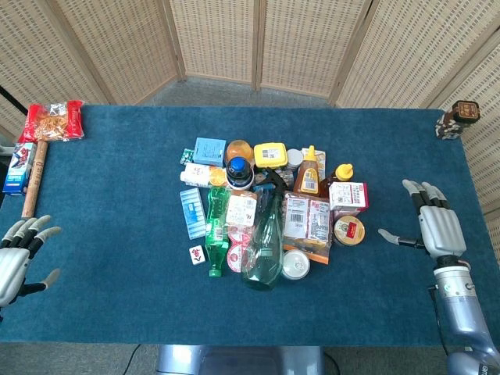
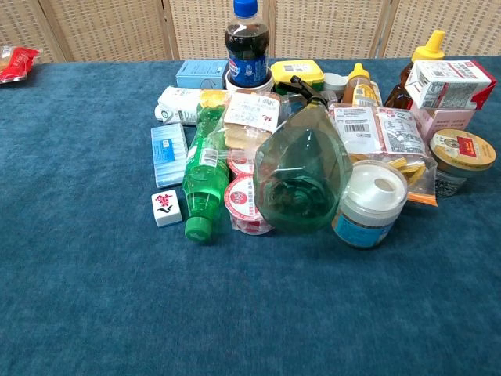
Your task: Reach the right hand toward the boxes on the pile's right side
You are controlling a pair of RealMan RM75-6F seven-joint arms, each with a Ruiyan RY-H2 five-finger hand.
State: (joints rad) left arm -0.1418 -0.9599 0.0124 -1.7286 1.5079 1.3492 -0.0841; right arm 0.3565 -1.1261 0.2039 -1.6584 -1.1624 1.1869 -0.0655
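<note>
**A:** Nearest the chest camera is bare blue table [image 2: 235, 329], then the white-lidded jar [image 2: 369, 205] and the clear green bottle [image 2: 304, 174] at the front of the pile. Your boxes sit behind that jar: red-and-white carton [image 2: 448, 83] on top, pink box [image 2: 448, 122] under it, both just behind the round gold-lidded tin [image 2: 462, 160].

**B:** Hands?

**A:** Right hand [image 1: 434, 223] is well right of the tin, fingers spread, holding nothing. Left hand [image 1: 19, 250] is far left of the pile, fingers apart, empty too.

**B:** How will the carton handle?

**A:** My guess: light, thin card, stiff on the edges and soft on the faces. It lies tilted on the pink box, so it may slide. Take it across the narrow sides, near the middle, and squeeze gently. Watch the squeeze bottle [image 2: 419, 63] just behind the carton; you could easily tip it.
</note>
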